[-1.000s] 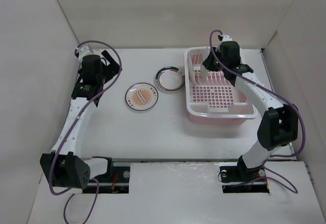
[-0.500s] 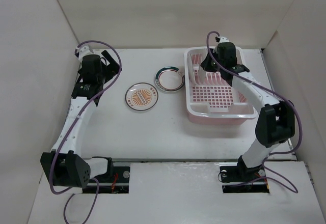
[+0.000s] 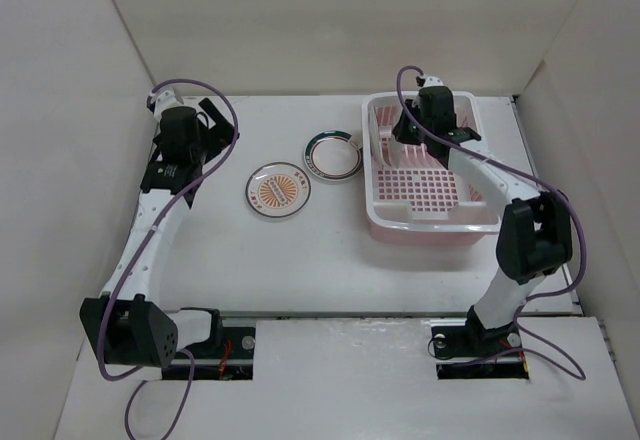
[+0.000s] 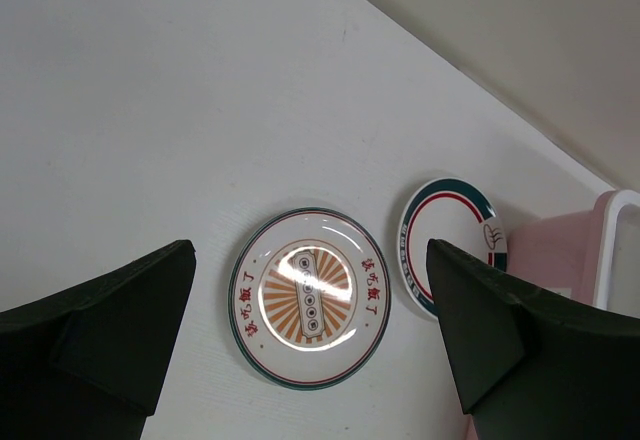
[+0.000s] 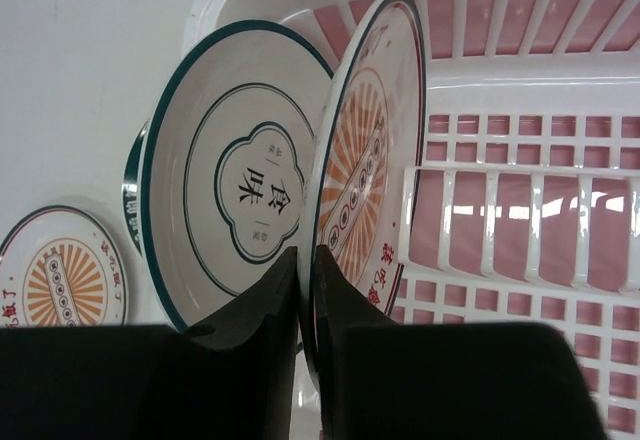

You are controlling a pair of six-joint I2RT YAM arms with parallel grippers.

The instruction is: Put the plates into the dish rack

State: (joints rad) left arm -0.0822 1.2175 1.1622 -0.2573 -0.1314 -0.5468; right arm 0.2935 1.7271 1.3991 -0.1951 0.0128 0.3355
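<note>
My right gripper (image 5: 307, 260) is shut on the rim of an orange sunburst plate (image 5: 365, 160) and holds it upright on edge inside the pink dish rack (image 5: 520, 70). Close beside it stands the plate with thin dark rings (image 5: 240, 190). In the top view that gripper (image 3: 408, 132) is over the far left part of the rack (image 3: 430, 228). My left gripper (image 4: 310, 248) is open and empty, above a second sunburst plate (image 4: 310, 297) lying flat on the table. The green-rimmed plate (image 4: 450, 245) lies flat between it and the rack.
In the top view the sunburst plate (image 3: 278, 189) and the green-rimmed plate (image 3: 333, 154) lie left of the rack. White walls close in the table on the left, back and right. The rack's divider prongs (image 5: 500, 220) stand right of the held plate.
My right gripper has shifted a little lower inside the rack with the sunburst plate. The left arm and the two table plates have not moved.
</note>
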